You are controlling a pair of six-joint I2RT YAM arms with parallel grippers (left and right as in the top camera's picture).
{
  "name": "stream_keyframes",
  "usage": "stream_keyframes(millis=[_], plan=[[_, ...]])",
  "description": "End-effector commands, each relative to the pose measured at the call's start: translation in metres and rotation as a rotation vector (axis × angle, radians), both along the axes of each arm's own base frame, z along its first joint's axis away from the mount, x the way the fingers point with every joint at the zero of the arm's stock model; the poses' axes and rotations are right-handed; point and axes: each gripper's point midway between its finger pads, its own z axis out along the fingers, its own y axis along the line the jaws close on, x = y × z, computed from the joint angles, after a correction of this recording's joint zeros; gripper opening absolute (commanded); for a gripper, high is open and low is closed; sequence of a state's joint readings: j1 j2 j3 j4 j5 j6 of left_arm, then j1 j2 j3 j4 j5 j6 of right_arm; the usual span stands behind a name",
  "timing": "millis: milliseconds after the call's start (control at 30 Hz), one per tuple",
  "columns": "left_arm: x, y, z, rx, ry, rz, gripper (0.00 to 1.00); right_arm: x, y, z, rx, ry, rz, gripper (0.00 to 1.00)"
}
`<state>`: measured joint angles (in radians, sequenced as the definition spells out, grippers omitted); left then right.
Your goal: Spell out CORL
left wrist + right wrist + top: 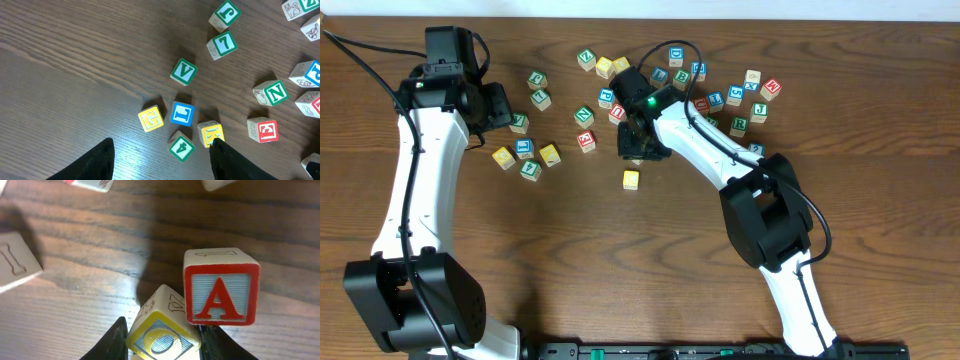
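Yellow O block (165, 330) sits tilted, pinched between my right gripper's (162, 345) fingers and touching the red A block (221, 287). That crooked hold could let it twist loose or drag A along. My left gripper (162, 150) hangs part open, empty.

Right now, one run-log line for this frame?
right tool: shut on tilted yellow wooden O block, beside red wooden A block | left tool: open, empty

right hand (642, 153) low amid blocks (584, 116) | yellow block (631, 179) just beside | left hand (509, 107) near block cluster (525, 152)
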<state>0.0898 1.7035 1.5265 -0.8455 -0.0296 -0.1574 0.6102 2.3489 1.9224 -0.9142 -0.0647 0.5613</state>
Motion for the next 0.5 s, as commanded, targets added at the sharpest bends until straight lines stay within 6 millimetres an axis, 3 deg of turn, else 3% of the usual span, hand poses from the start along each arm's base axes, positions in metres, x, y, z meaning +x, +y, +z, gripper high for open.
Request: stream_keyframes(millis=[0,300,467], plan=[[-0.001,0.002,0.012,0.008,-0.028,0.010,0.61,-0.003,-0.006,-0.010,-0.046,-0.004,0.153,0.35],[-0.001,0.002,0.012,0.008,-0.028,0.010,0.61,0.002,-0.024,-0.011,-0.089,-0.021,0.353,0.37],[-0.001,0.002,0.012,0.008,-0.027,0.010,0.61,0.002,-0.040,-0.012,-0.104,0.011,0.352,0.38]])
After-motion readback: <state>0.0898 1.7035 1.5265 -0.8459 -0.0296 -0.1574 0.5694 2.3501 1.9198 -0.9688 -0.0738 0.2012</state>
